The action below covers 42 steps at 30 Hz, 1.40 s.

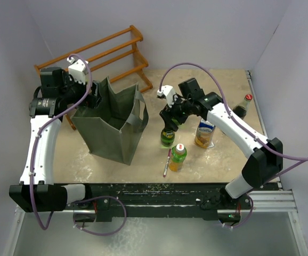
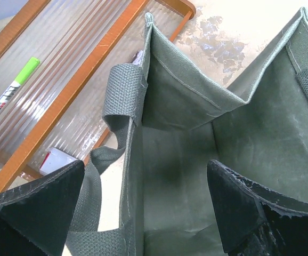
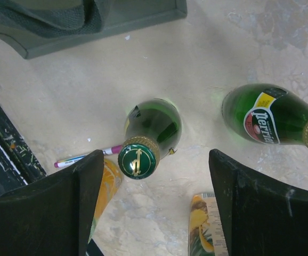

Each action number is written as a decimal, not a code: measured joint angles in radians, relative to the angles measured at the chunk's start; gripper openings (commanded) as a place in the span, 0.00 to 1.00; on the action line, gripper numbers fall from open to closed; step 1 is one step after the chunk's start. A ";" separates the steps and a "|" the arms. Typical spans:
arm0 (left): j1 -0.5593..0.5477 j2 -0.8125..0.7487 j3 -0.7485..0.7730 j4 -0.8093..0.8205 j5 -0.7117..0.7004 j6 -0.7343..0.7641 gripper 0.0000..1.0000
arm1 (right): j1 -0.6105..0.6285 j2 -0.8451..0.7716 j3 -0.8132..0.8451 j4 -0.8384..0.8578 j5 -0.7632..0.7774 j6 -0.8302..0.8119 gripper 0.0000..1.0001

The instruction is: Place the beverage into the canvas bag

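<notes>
Presently the right gripper (image 3: 155, 156) is hovering, jaws spread wide, over the green bottle (image 3: 154, 124); an off-centre squeeze is risking knocking it over.

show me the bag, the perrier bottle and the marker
bag (image 1: 107, 140): top view, front wall
perrier bottle (image 3: 261, 125): right wrist view, its label
marker (image 3: 71, 160): right wrist view, barrel

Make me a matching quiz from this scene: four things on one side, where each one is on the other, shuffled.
Things:
1 bag
2 rack
3 pen
4 dark red-capped bottle

Places:
A far right edge
B back left corner
C under the left tool
D lying flat, near the front edge

Pairs: 1-C, 2-B, 3-D, 4-A
</notes>
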 measured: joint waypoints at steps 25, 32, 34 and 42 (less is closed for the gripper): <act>0.039 -0.004 -0.034 0.021 0.027 -0.002 0.99 | 0.023 0.035 -0.058 0.060 -0.006 -0.008 0.34; 0.039 -0.005 -0.040 0.031 0.033 -0.002 0.99 | 0.025 0.035 -0.057 0.064 -0.002 -0.019 0.00; 0.039 -0.005 -0.040 0.032 0.033 -0.001 0.99 | 0.025 0.036 -0.051 0.054 0.000 -0.019 0.00; 0.039 -0.005 -0.040 0.029 0.034 0.009 0.99 | 0.025 0.046 0.077 -0.061 0.008 -0.009 0.00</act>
